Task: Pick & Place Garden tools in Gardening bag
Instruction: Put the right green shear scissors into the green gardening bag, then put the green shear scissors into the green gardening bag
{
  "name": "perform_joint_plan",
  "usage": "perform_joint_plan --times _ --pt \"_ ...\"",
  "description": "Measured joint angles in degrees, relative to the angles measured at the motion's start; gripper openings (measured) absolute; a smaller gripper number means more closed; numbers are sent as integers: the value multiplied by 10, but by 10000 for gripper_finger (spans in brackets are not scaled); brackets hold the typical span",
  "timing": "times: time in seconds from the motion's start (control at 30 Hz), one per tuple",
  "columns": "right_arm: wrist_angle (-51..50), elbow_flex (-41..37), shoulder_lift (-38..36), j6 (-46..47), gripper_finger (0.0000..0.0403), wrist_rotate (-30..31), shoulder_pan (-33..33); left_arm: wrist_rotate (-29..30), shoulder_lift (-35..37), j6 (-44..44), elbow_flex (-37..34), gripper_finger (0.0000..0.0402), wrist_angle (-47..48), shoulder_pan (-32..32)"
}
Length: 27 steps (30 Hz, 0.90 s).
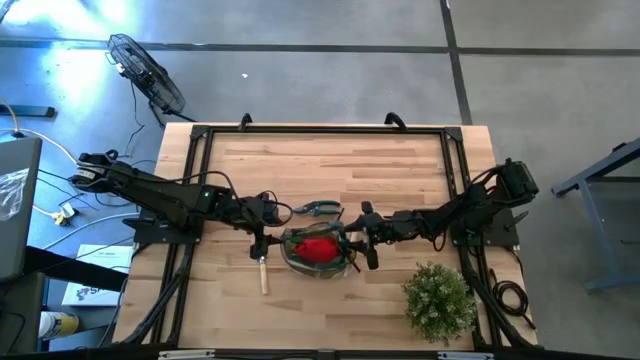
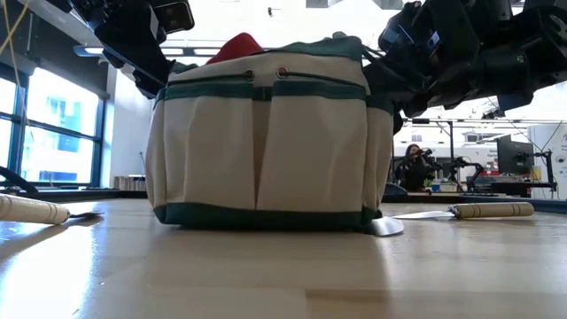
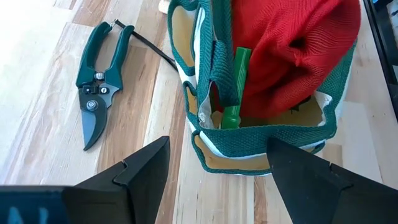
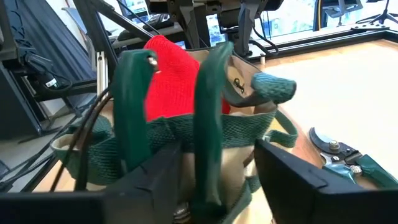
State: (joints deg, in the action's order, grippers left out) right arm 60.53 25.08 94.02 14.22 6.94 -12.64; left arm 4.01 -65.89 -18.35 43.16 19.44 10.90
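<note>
The gardening bag (image 1: 318,252), green-trimmed with pale sides, stands on its base mid-table. A red glove (image 3: 292,43) and a green-handled tool (image 3: 233,87) stick up from inside it. My left gripper (image 3: 217,171) is open at the bag's left rim, a finger on either side. My right gripper (image 4: 217,177) is open at the bag's right side, with a green loop handle (image 4: 208,118) between its fingers. Pruning shears (image 1: 320,209) lie flat beyond the bag. One wooden-handled trowel (image 1: 263,272) lies near the bag's left, and the low view shows another trowel (image 2: 469,211). My right gripper comes at the bag level from the table's right. The loop handle's upright strap (image 4: 205,162) stands between the open fingers, close to one of them. Whether that finger touches the strap, I cannot tell.
A bushy potted plant (image 1: 440,300) stands at the near right corner. The black frame rail (image 1: 320,128) runs along the table's far edge and down both sides. Bare wood lies beyond the shears and along the near edge.
</note>
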Motion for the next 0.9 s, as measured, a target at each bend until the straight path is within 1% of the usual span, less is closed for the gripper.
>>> perform_joint_plan --times 0.1,0.2,0.47,0.57,0.77,0.9 --pt "0 0 0 -2 224 0 0 0 0 0 0 260 0 0" --pt "0 0 0 -4 240 2 0 0 0 0 0 260 0 0" --pt "-4 0 0 -3 241 2 0 -16 0 -2 0 260 2 0" --pt "-31 1 -9 8 241 3 0 -20 0 -4 0 260 2 0" --pt "-145 1 -72 26 240 4 0 -20 0 -6 0 260 3 0" --pt "-159 1 -122 29 240 4 0 -20 0 -6 0 260 3 0"
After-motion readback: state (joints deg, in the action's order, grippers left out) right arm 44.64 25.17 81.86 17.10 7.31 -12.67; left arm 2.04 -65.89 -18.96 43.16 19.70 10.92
